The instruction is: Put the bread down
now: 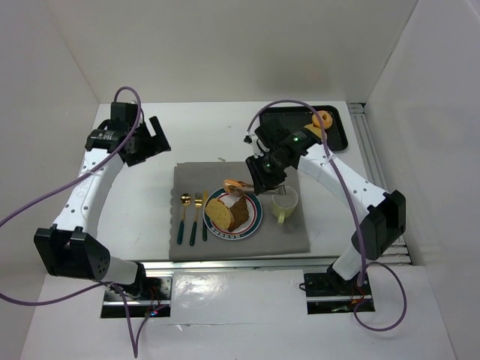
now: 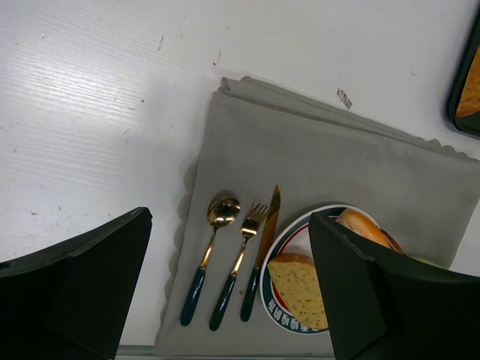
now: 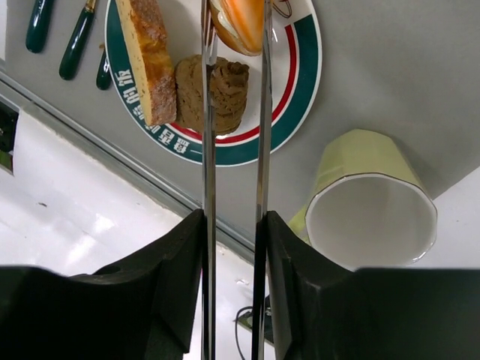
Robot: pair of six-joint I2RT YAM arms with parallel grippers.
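Observation:
My right gripper (image 3: 234, 225) is opening around a pair of metal tongs (image 3: 209, 112). The tongs' tips flank an orange-glazed bread roll (image 3: 238, 22) at the far rim of the white plate (image 3: 300, 90), which has a green and red border. I cannot tell whether the roll touches the plate. On the plate lie a yellow bread slice (image 3: 146, 52) and a brown bread piece (image 3: 225, 86). In the top view the roll (image 1: 238, 184) sits just left of the right gripper (image 1: 266, 174). My left gripper (image 1: 150, 139) is open and empty, high above the table's far left; its own view shows the cutlery.
The plate (image 1: 255, 223) rests on a grey cloth mat (image 1: 292, 232). A gold spoon (image 1: 184, 217), fork (image 1: 196, 217) and knife (image 1: 205, 217) lie left of it. A pale green cup (image 1: 285, 204) stands right of it. A black tray (image 1: 285, 120) at the back right holds more pastry (image 1: 321, 124).

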